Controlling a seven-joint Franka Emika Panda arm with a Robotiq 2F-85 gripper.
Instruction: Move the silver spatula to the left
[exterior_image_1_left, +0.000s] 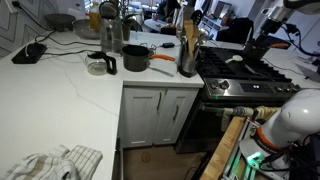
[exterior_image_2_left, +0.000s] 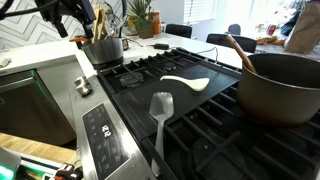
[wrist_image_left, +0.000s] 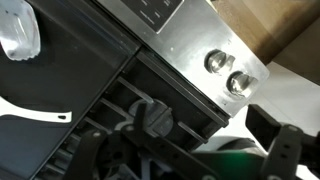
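The silver spatula lies on the black stove grate near the front edge, head toward the back and handle toward the front. In the wrist view only its head shows, at the top left corner. My gripper hangs above the stove's front corner by the knobs, well away from the spatula, with its fingers spread open and empty. In an exterior view it shows as dark parts at the top left, above the utensil holder.
A white spoon lies on the grate just behind the spatula. A large dark pot holding a wooden spoon stands at the right. A utensil holder is at the stove's front left corner. The control knobs are on the steel front.
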